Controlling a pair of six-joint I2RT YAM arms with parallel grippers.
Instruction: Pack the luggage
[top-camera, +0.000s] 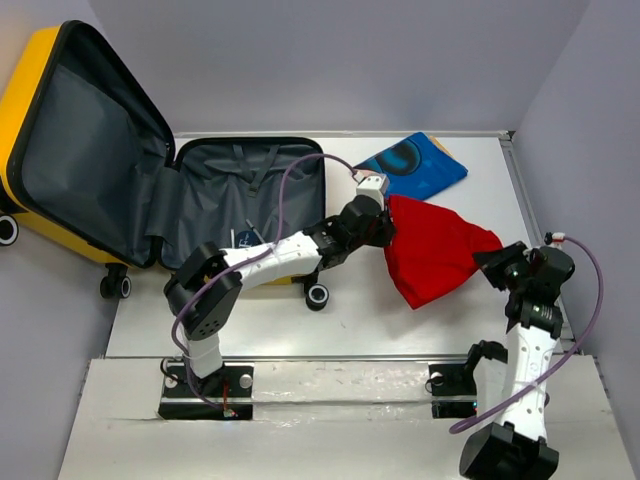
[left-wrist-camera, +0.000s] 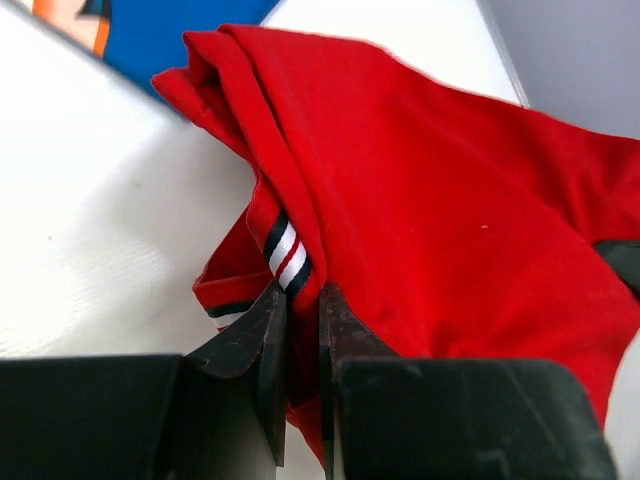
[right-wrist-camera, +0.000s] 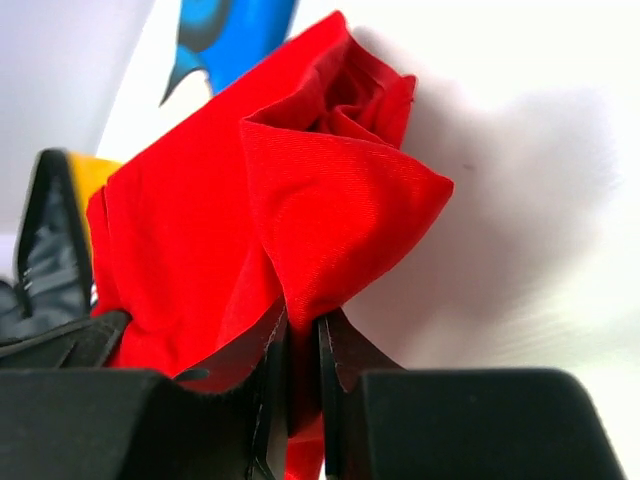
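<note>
The white bench (top-camera: 300, 330) fills the middle of the scene, with both arm bases bolted along its near edge. The luggage (top-camera: 30, 80) sits at the far left and lies open. Its yellow lid stands tilted up and leans past the left edge of the bench. The other half lies flat on the bench, its dark grey lining facing up. The left arm reaches from its base at the near left across the near right corner of the flat half, towards the middle of the bench. The right arm rises from the near right and bends in towards the left.

A red garment (top-camera: 435, 250) stretches between the two arms over the right part of the bench, bunched and folded, right of the luggage and apart from it. Whether its lower fold touches the bench cannot be told. Just beyond it, at the far edge, a folded blue cloth (top-camera: 415, 165) with a printed pattern lies flat.

The left end effector (left-wrist-camera: 298, 300) is pressed together, pinching the garment's left edge beside a black-and-white striped trim (left-wrist-camera: 285, 250). The right end effector (right-wrist-camera: 302, 325) is likewise pressed together, pinching a fold at the garment's right end. One black-and-white caster wheel (top-camera: 317, 296) shows under the near right corner of the flat half of the luggage.
</note>
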